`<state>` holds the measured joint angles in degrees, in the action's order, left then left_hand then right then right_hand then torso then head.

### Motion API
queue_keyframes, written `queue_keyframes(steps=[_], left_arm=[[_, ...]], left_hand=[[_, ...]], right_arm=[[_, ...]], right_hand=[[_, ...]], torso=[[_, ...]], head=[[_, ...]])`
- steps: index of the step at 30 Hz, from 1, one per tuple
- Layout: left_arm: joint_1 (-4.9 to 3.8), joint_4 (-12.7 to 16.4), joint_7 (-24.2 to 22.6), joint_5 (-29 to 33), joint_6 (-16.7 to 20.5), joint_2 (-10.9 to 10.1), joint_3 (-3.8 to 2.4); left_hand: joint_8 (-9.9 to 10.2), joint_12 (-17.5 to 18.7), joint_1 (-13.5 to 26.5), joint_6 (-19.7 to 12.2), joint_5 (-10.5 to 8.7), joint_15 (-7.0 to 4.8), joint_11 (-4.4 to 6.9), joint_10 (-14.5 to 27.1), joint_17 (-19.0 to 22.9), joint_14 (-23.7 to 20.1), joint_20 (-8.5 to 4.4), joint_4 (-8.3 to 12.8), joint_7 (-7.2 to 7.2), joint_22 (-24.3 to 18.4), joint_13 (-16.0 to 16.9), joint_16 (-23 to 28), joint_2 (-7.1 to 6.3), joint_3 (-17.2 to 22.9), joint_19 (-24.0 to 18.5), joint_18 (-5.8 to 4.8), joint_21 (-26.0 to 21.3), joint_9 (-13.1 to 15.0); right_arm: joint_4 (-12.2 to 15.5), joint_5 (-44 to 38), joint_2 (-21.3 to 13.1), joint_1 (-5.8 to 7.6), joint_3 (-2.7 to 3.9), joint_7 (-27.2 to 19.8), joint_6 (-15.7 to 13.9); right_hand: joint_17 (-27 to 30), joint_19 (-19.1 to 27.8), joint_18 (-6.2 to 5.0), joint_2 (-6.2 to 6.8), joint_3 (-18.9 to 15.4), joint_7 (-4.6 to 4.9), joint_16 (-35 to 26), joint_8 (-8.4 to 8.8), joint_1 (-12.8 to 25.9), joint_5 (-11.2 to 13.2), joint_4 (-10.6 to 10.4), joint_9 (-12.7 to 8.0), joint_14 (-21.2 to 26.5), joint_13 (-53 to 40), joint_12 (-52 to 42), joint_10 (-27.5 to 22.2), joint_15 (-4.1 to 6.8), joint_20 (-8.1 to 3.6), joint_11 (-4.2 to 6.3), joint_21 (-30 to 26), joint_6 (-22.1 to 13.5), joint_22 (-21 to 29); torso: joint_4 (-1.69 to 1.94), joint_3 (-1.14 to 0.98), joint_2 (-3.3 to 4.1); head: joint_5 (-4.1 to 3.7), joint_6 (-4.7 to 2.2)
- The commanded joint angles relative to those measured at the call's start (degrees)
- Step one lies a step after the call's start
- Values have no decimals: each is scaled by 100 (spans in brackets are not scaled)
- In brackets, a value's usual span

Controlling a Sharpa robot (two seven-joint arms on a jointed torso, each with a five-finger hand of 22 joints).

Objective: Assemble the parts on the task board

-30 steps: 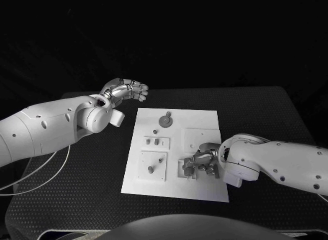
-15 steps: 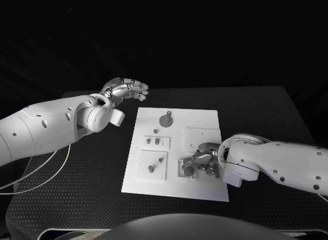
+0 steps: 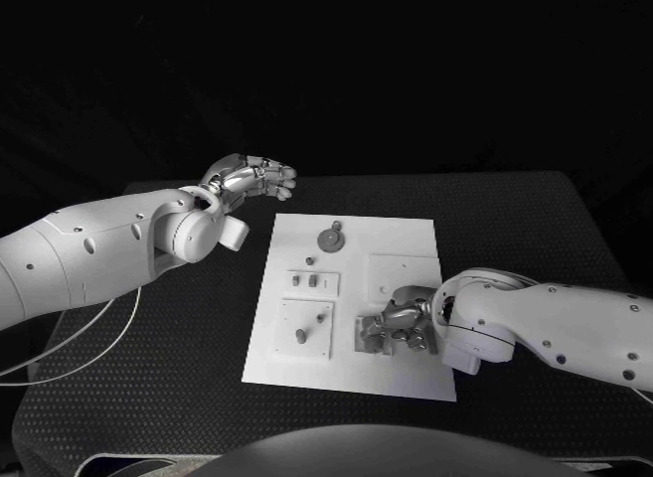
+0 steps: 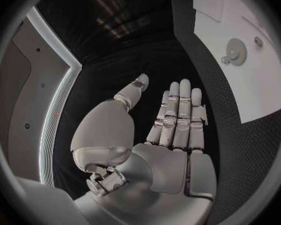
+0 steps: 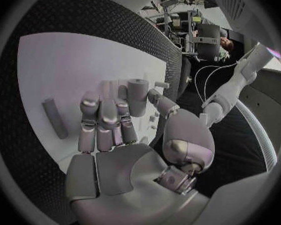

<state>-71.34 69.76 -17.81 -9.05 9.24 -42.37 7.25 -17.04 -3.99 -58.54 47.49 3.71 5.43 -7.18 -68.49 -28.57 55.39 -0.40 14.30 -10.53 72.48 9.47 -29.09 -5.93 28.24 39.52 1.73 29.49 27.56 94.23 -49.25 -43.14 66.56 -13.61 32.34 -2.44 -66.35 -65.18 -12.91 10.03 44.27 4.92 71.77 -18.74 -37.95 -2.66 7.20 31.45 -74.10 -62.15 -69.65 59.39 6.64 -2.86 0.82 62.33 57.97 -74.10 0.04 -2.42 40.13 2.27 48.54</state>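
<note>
Over the near right part of the task board (image 3: 352,298), my right robot hand (image 3: 395,323) is hovering low with its fingers (image 5: 102,117) curled and the thumb opposite them, palm down. One upright cylindrical part (image 5: 138,96) is standing just past the fingertips; whether I am touching it, I cannot tell. Another rod-shaped part (image 5: 53,117) is lying flat on the board beside that hand. My left robot hand (image 3: 251,179) is hanging above the counter (image 3: 556,229) near its far left corner, off the board, fingers (image 4: 178,112) stretched out and holding nothing. Toward the board's far edge a round disc part (image 3: 331,238) is lying flat.
</note>
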Motion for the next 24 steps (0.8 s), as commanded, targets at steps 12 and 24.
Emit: queue_keyframes(steps=[12, 24], left_arm=[[-7, 15, -37, 3, -81, 5, -3], [-7, 18, -35, 3, -76, -2, -3]], left_hand=[[-31, -10, 74, -33, 17, 1, 5, 30, -17, 23, 9, -37, 8, 13, -8, 35, -7, -12, 30, 39, -44, -8], [-32, -9, 75, -34, 17, 1, 4, 30, -23, 24, 9, -39, 7, 16, -9, 39, -7, -12, 30, 39, -46, -9]], right_arm=[[-38, -85, 4, -21, -16, -22, 20], [-41, -85, -1, -21, -16, -79, -33]], right_hand=[[16, 40, -209, 30, -33, 57, -23, 2, 65, -11, 14, 10, 57, -17, 33, -32, 14, 15, -4, 31, -7, 11], [66, 95, -209, 216, -524, 82, -76, 45, 372, -13, 52, 34, 155, -72, 72, -104, -6, 21, -28, 44, -94, 35]], torso=[[-1, -3, 1], [0, 0, -1]], head=[[6, -8], [4, -14]])
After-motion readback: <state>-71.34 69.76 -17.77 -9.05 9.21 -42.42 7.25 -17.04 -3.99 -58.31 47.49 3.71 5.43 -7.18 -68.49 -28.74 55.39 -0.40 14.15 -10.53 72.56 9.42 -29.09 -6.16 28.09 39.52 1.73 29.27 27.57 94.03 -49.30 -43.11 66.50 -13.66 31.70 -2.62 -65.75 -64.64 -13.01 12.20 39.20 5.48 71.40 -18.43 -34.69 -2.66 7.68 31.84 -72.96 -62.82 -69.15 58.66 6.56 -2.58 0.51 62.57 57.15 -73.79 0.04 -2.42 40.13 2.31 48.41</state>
